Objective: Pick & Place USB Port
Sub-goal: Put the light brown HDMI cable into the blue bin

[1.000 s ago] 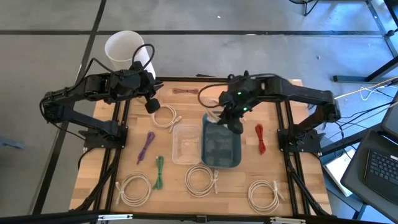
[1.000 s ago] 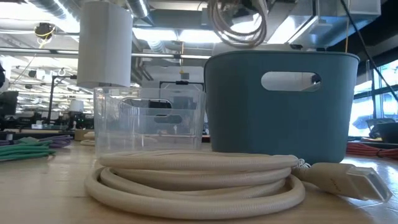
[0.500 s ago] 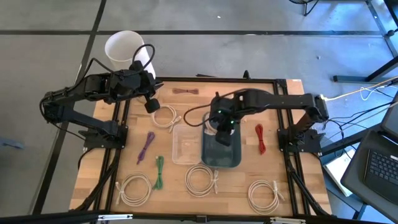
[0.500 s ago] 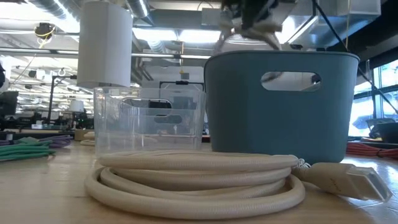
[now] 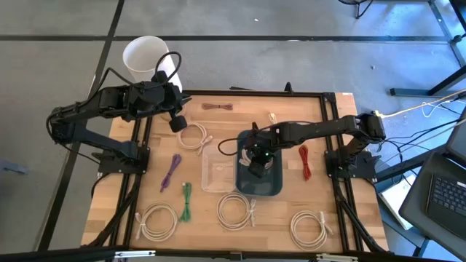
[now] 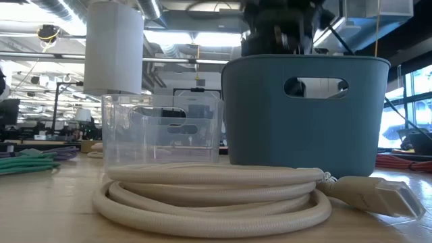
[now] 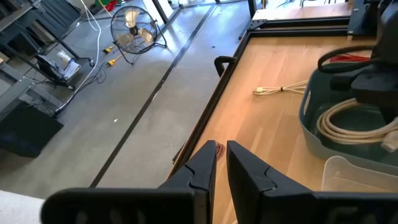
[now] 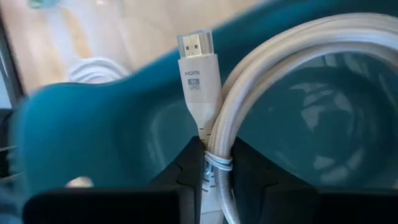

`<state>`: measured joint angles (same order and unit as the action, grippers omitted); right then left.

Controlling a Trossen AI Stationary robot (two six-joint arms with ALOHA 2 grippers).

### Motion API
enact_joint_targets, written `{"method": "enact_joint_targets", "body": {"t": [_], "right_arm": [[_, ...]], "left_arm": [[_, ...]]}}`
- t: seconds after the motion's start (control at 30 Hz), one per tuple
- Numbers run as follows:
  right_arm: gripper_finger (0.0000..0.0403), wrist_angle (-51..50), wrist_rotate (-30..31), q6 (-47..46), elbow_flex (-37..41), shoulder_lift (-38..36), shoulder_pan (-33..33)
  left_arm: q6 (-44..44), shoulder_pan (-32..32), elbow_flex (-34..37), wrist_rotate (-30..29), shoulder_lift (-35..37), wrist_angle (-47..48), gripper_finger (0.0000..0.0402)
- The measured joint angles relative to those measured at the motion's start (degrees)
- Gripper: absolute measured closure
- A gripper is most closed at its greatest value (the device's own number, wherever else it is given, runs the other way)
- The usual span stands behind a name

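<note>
My right gripper (image 5: 256,156) is down inside the blue bin (image 5: 271,191), shut on a coiled white cable (image 8: 273,81) whose plug (image 8: 198,59) sticks out past the fingers. The coil also shows in the left wrist view (image 7: 351,121), lying within the bin walls. In the low view only the arm (image 6: 277,27) shows above the bin's rim (image 6: 304,61). My left gripper (image 5: 178,122) hangs shut and empty over the table's far left, near another white coil (image 5: 192,136). My right gripper pinches the white cable between its two fingers at the bound spot (image 8: 211,158) where the tie wraps the coil, just behind the plug. The fingers come from above into the bin. The coil loops away from the fingers inside the bin; whether it rests on the bottom is hidden.
A clear bin (image 5: 206,182) stands left of the blue one. On the table lie purple (image 5: 172,171), green (image 5: 186,200) and red (image 5: 303,161) cables, a brown one (image 5: 217,107), a small white one (image 5: 273,118), and three white coils along the near edge (image 5: 237,211).
My right gripper has gone down, carrying the white coil from above the blue bin's rim down into the bin. It has stayed shut on the cable.
</note>
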<state>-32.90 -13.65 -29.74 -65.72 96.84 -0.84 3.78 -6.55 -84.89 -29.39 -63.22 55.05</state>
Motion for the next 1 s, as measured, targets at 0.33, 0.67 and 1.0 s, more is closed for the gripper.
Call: {"method": "enact_joint_targets", "body": {"t": [0.33, 0.67, 1.0], "right_arm": [[0.0349, 16.9, 1.7, -6.8, 13.5, 0.0, 0.0], [0.0349, 18.9, 1.7, -7.5, 16.1, 0.1, 0.0], [0.0180, 19.0, 2.5, -7.5, 12.2, 0.2, 0.3]], "left_arm": [[0.0, 0.0, 0.0, 0.6, 0.0, 0.0, 0.0370], [0.0, 0.0, 0.0, 0.6, 0.0, 0.0, 0.0370], [0.0, 0.0, 0.0, 0.6, 0.0, 0.0, 0.0370]]}}
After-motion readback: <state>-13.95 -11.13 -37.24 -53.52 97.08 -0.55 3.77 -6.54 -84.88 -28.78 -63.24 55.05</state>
